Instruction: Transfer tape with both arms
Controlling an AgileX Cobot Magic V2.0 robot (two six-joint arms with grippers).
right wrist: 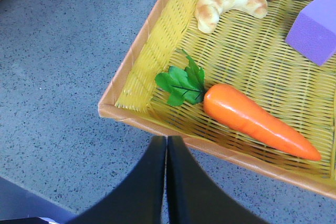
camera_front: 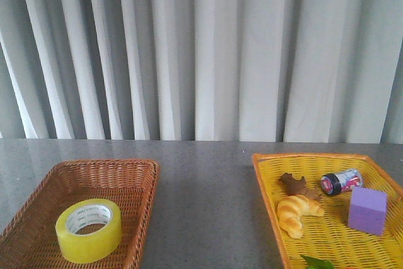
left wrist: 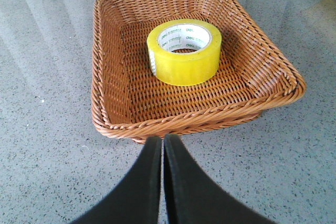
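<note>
The yellow tape roll (camera_front: 89, 230) with a white printed core lies flat in the brown wicker basket (camera_front: 135, 171) at the front left. It also shows in the left wrist view (left wrist: 184, 52), inside the same basket (left wrist: 110, 93). My left gripper (left wrist: 162, 141) is shut and empty, over the table just outside the basket's near rim. My right gripper (right wrist: 166, 140) is shut and empty, over the table just outside the edge of the yellow basket (right wrist: 136, 56). Neither arm shows in the front view.
The yellow basket (camera_front: 264, 181) at the front right holds a croissant (camera_front: 297, 213), a purple cube (camera_front: 367, 210), a brown piece (camera_front: 293, 184) and a small jar (camera_front: 340, 181). In the right wrist view an orange carrot (right wrist: 252, 119) with green leaves (right wrist: 182, 82) lies in it. Grey speckled table (camera_front: 201, 193) between the baskets; curtain behind.
</note>
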